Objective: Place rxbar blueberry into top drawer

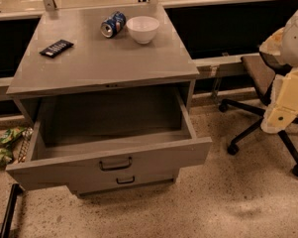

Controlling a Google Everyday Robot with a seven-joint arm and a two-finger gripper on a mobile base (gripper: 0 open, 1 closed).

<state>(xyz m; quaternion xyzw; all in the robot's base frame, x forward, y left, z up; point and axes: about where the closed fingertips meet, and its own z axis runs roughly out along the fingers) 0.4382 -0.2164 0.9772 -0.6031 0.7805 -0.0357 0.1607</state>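
In the camera view, the rxbar blueberry point(56, 47) lies flat on the left of the grey bench point(119, 61), well apart from a blue can point(113, 24) on its side just beside a white bowl point(142, 29). Below, the top drawer point(158, 155) stands pulled open. The tool point(282, 108) hangs at the right edge by an office chair point(257, 73); I cannot tell whether it is apart or together.

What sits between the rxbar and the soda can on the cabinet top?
Nothing: the camera view shows bare grey cabinet top between the rxbar blueberry and the can. The tool hangs at the right edge, beside the office chair, away from both.
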